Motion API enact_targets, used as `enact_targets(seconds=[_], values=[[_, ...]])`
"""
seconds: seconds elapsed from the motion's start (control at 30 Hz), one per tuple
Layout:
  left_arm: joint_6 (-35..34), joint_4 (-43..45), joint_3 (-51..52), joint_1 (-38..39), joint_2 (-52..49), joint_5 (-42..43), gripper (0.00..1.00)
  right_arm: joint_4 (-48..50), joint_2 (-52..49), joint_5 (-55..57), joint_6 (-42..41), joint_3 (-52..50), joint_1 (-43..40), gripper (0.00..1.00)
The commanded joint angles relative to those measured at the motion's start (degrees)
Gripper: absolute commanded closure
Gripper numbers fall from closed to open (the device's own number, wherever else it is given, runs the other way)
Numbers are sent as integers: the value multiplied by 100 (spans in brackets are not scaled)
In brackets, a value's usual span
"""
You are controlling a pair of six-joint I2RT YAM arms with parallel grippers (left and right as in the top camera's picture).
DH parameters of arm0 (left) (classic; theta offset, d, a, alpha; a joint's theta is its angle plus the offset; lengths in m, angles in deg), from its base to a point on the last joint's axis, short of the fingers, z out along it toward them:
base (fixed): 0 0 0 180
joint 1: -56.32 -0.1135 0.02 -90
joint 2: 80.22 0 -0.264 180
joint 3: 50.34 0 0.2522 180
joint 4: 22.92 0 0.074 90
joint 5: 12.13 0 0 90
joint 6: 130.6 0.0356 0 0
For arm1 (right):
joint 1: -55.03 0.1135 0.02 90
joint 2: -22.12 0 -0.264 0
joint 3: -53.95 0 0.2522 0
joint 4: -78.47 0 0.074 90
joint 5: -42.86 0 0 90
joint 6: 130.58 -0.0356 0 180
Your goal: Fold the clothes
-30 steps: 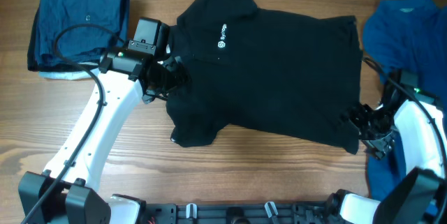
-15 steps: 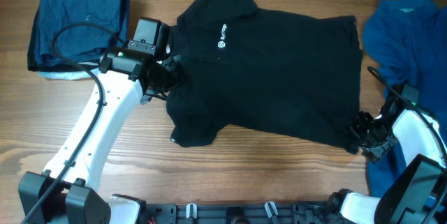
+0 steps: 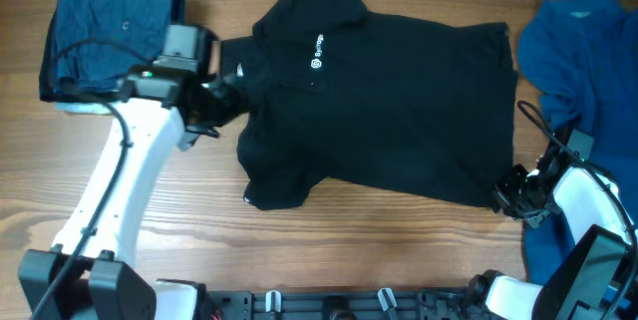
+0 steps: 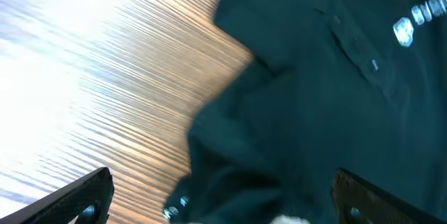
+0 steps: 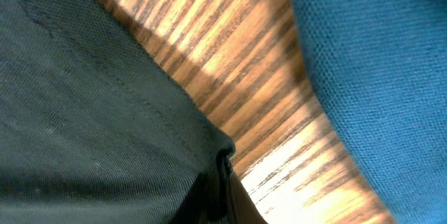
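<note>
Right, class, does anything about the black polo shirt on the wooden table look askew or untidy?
Yes. The black short-sleeved fabric polo shirt lies slanted across the wooden table, and its lower sleeve is rumpled rather than flat. The bright blue shirt sits crumpled at the right.

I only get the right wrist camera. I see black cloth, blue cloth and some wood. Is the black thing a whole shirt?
Observer: Yes. From overhead, the black polo lies spread out on the table, and there is a small white logo on its chest.
Operator: What's the other arm doing?
Observer: The left gripper hangs open over the polo's edge near the collar. It is holding nothing.
Operator: Are there more clothes?
Observer: Yes. A navy garment lies folded at the far corner of the table, on the left arm's side.
</note>
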Motion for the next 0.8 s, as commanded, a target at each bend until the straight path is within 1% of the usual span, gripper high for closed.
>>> enact_targets(seconds=[0.0,0.03,0.1,0.17,0.2,0.27,0.3,0.33,0.37,0.4,0.5,0.6,0.7,0.77], values=[[81,-203,48,-638,63,868,1,-33,-175,17,17,-9,-4,96],[153,-339,66,-686,63,870,2,-31,-175,15,13,-9,-4,96],[208,-549,168,-636,63,872,6,-31,-175,15,15,-9,-4,96],[221,-560,404,-496,63,872,9,-33,-175,15,17,-9,-4,96],[223,-463,680,-374,61,872,11,-39,-175,15,20,-9,-4,96],[223,-278,1110,-208,63,892,17,-50,-175,15,20,-9,-2,95],[289,-133,1399,-122,63,1023,21,-52,-175,15,17,-9,-2,96],[468,4,1606,-68,63,1248,23,-48,-175,15,15,-9,-2,96],[654,153,1816,-15,63,1502,24,-42,-175,15,17,-9,-2,96],[684,267,1958,35,63,1582,24,-44,-175,15,15,-9,-2,96],[831,601,2210,118,63,1534,24,-46,-175,-7,15,-9,48,96],[949,728,2347,144,61,1539,24,-52,-175,-7,17,-9,79,96],[1047,732,2483,256,63,1534,29,-44,-175,-7,15,-9,79,96],[1071,883,2680,391,63,1537,33,-37,-175,-13,15,-9,79,96]])
